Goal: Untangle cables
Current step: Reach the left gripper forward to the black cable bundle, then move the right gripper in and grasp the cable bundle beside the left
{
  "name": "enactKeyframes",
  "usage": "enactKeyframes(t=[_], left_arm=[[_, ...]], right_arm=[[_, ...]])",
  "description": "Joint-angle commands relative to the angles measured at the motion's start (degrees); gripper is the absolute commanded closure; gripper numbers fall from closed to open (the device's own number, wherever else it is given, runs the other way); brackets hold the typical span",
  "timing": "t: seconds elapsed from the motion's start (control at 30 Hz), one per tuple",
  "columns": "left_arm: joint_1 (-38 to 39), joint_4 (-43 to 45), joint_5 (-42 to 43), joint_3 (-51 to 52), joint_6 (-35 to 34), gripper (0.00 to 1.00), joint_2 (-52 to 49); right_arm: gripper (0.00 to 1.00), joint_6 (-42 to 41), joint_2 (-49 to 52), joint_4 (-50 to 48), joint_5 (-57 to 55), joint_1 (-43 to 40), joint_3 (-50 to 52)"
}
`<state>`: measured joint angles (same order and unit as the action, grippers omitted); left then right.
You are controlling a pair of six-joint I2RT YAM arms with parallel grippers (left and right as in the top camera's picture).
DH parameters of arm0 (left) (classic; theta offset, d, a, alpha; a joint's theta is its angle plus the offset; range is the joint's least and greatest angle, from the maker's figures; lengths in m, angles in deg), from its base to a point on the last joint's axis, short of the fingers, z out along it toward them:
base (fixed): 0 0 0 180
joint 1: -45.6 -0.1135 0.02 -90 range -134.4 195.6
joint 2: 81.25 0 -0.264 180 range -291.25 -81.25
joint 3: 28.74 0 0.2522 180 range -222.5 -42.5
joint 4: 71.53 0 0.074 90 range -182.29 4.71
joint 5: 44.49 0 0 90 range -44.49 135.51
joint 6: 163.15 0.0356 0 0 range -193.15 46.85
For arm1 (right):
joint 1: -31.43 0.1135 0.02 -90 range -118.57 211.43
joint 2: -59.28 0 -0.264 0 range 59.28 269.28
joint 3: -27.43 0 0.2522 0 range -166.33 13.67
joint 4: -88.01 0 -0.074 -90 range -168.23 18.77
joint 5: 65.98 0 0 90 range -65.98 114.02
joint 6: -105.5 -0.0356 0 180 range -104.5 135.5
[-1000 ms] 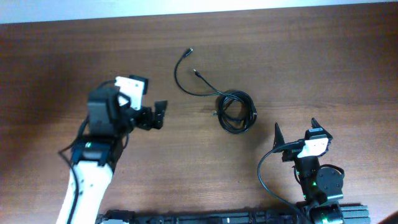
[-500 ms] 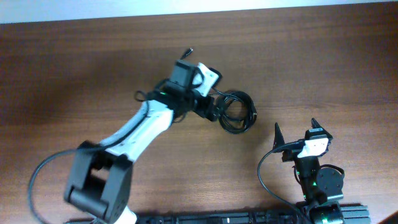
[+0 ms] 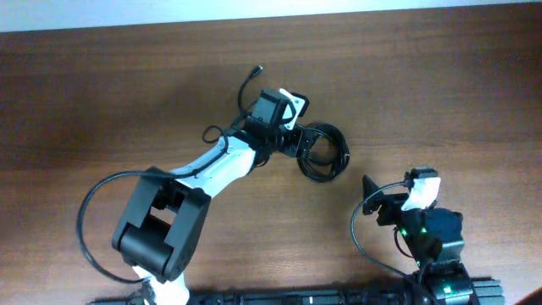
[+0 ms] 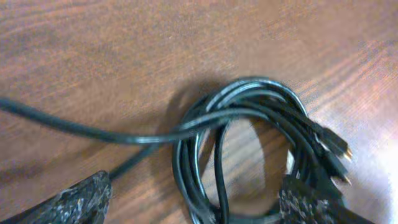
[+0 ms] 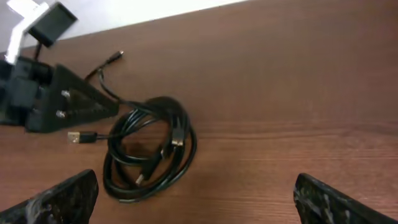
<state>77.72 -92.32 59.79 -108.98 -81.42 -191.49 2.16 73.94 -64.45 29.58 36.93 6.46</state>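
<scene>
Wooden tabletop (image 3: 440, 85) is carrying the cables (image 3: 323, 154), coiled at 3 o'clock of centre. Left gripper (image 3: 298, 146) is straddling the coil's 9 o'clock edge, jaws wide: best closing on one strand only. Right gripper (image 3: 371, 202) is hovering at 4 o'clock, jaws wide.

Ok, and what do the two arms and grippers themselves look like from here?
Left arm: white link between chunky black joints, with a thin black wire looping off its base. Right arm: black, with a green light. Each carries a white block near the wrist. The left gripper and right gripper have black, rough-textured fingers.
</scene>
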Motion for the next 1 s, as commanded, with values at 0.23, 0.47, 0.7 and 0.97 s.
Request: enactKeyframes(t=[0.23, 0.47, 0.7, 0.97], left_arm=[[1.9, 3.5, 2.9, -0.7, -1.6, 0.48, -6.9], [0.6, 0.8, 8.3, -0.8, -1.5, 1.00, -0.7], [-2.2, -6.8, 22.3, -0.7, -1.3, 1.00, 5.3], [-2.2, -9.6, 23.5, -0.7, -1.3, 1.00, 5.3]], right_arm=[[0.00, -1.1, 32.6, 16.8, 1.7, 0.1, -28.5], [0.00, -1.2, 43.3, 8.9, 3.0, 0.1, -28.6], [0.01, -1.7, 51.0, 1.8, 7.6, 0.1, -28.6], [0.42, -5.6, 63.6, -2.9, 12.8, 0.1, -28.6]])
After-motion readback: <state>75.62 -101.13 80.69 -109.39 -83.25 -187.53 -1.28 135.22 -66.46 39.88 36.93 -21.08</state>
